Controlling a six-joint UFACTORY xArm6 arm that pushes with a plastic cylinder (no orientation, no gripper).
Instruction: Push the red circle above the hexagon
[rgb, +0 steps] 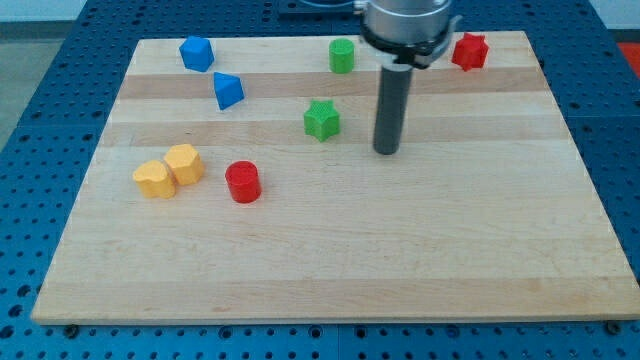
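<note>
Hovering my tip (387, 150) bare, touching nothing, right of the red circle (242, 182), I'd shove it toward the yellow hexagon (184, 163).

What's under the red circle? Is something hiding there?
Only the wooden board shows around the red circle. The patch right under it is covered, so I cannot see it.

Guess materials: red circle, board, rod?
Red circle: looks like moulded or printed plastic, with a uniform matte colour and soft edges. Board: pale wood, with visible grain and joined strips, satin finish. Rod, down to my tip: dark, smooth, slight sheen; metal or plastic, can't tell.
</note>
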